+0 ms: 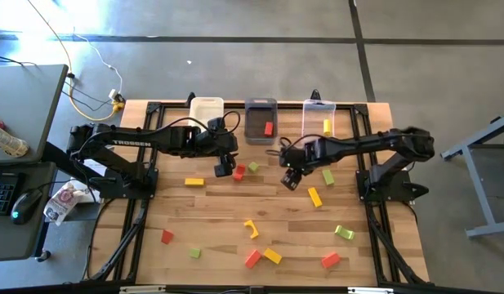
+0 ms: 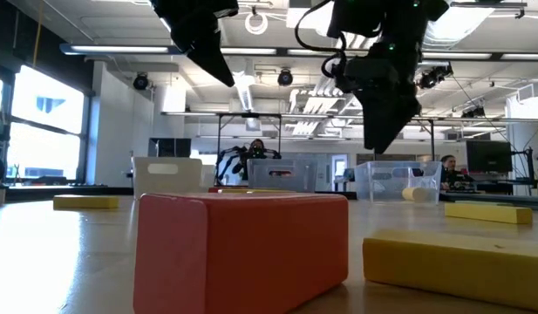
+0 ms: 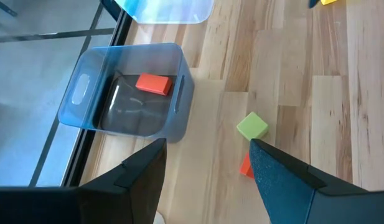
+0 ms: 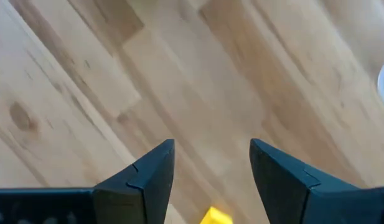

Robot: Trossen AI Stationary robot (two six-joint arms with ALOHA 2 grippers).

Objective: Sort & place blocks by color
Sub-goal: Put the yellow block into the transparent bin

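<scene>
Sorting in progress: dark grey bin (image 1: 260, 122) at the worktop's (image 1: 211, 224) far edge holds one red block (image 1: 269, 128), the clear bin (image 1: 319, 118) beside it one yellow block (image 1: 327, 126); remaining blocks lie scattered nearer than the grey bin. Left gripper (image 1: 223, 170) hovers just in front of the grey bin, jaws spread, empty, to the left of a green cube (image 3: 252, 126). Right gripper (image 1: 291, 180) likewise, jaws parted, empty.
</scene>
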